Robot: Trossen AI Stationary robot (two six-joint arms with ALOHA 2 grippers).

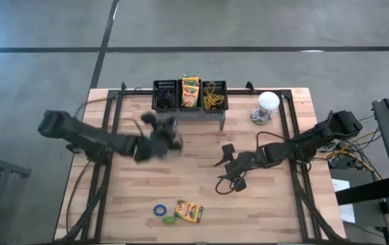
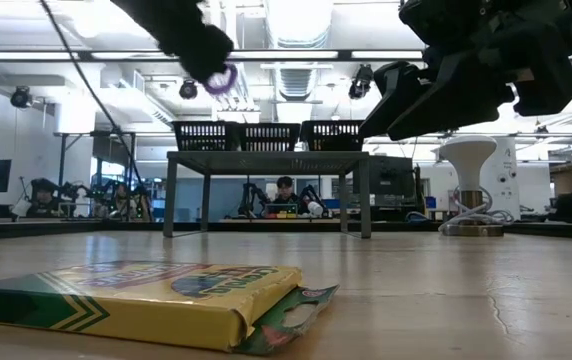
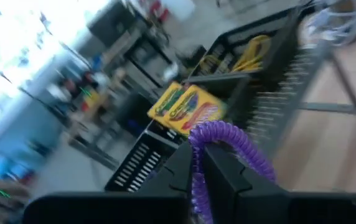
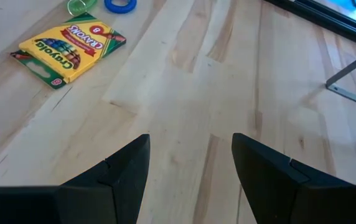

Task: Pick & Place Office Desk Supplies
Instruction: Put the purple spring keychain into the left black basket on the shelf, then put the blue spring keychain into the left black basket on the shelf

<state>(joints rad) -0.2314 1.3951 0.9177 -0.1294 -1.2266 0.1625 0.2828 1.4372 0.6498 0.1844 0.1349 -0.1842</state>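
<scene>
My left gripper [image 1: 169, 136] is up over the table, in front of the grey stand [image 1: 190, 116], and is shut on a purple coiled elastic loop [image 3: 228, 138]. The same loop [image 2: 220, 78] shows below the fingers in the low view. Three black mesh bins [image 1: 190, 87] sit on the stand: the middle one holds a crayon box [image 1: 190, 90], the right one holds yellow loops [image 1: 213, 99]. A second crayon box [image 1: 189, 211], a blue loop [image 1: 160, 210] and a green loop [image 1: 169, 219] lie near the table's front edge. My right gripper [image 1: 230, 170] hovers open at mid-table, with nothing between its fingers. My left gripper pinches the purple loop between its two fingers [image 3: 179, 169], with a strand of the coil [image 3: 196, 180] running down the gap. The rest of the coil arches out past the fingertips. The loop is lifted clear of the table.
A white round-topped object [image 1: 268, 103] stands at the far right, beside the stand. Bare wood lies between the two grippers and the items at the front edge. Beyond the table, the low view shows a person [image 2: 286, 190] seated in the room.
</scene>
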